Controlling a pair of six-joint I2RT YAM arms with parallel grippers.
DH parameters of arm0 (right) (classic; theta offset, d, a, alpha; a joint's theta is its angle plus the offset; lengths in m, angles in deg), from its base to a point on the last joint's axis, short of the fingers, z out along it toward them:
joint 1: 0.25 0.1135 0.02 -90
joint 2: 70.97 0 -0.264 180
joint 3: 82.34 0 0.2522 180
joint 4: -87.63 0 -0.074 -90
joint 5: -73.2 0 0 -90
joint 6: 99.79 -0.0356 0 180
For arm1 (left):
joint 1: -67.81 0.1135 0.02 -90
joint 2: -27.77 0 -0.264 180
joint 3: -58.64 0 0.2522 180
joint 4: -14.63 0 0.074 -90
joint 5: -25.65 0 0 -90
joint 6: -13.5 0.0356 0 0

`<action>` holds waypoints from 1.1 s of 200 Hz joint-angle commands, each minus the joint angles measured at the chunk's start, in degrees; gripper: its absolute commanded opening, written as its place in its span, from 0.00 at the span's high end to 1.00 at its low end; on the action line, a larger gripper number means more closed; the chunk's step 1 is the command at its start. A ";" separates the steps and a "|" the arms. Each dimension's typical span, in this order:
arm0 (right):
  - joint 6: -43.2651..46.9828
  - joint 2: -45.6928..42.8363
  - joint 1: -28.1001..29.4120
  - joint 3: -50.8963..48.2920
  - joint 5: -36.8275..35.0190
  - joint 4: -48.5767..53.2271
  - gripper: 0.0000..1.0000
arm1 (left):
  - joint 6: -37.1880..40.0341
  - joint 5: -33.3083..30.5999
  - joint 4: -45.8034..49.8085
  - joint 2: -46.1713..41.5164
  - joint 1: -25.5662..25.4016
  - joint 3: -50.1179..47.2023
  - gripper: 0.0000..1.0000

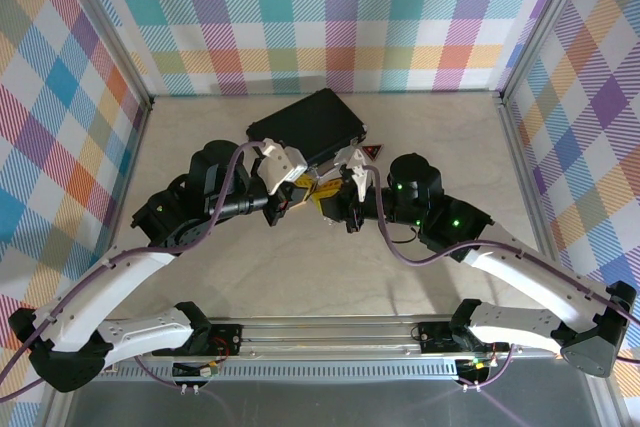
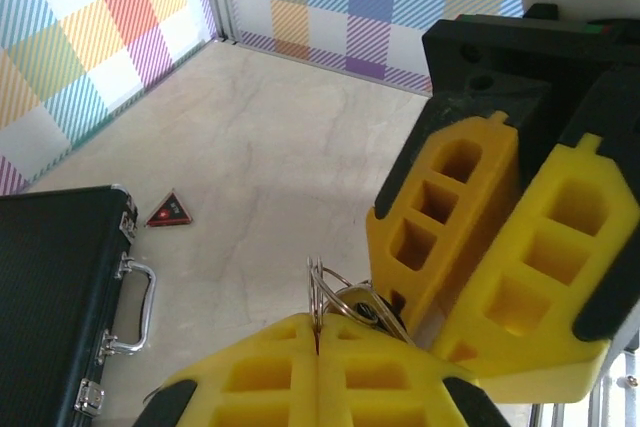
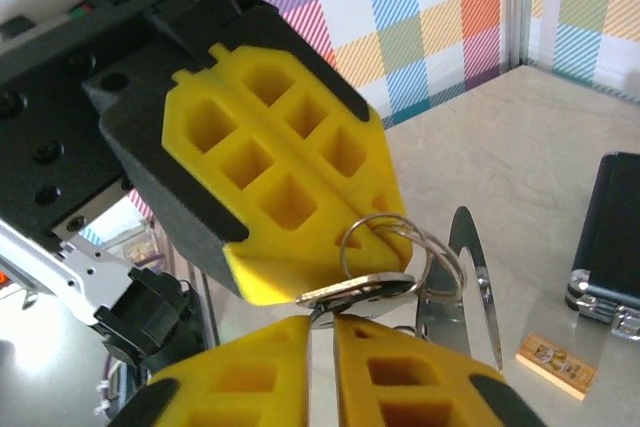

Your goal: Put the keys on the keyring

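Holding the keyring [image 3: 440, 252] pinched in the closed left gripper [image 2: 318, 332] above the desk [image 1: 250, 267] near the black case [image 1: 305, 122], with the right gripper [image 3: 325, 322] part open around a key [image 3: 355, 292] touching it, I'm mid-threading and judge the next move needs a fine twist along the coil.

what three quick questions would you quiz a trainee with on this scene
1. True or false: the left arm's jaws are shut on the keyring.
2. Pick one. The black case is: a) open, b) closed and lying flat, c) standing on end.
3. Fill the gap: the right arm's jaws are part open around the head of a silver ___, right next to the left arm's jaws.

Key: 1 true; 2 b; 3 key.
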 commanded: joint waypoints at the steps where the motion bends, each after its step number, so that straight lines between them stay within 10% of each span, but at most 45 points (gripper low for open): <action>1: 0.16 0.15 0.61 2.07 -0.73 -1.74 0.76 | 0.44 1.83 0.65 -1.28 -0.52 -0.36 1.00; 124: -2.55 1.02 1.39 2.34 -2.51 -3.41 0.56 | 0.96 1.94 0.66 -2.46 -0.60 -0.96 1.00; 220: -3.14 0.40 1.35 1.63 -8.14 -2.19 0.86 | 1.03 2.80 0.39 -3.38 -0.54 -1.70 1.00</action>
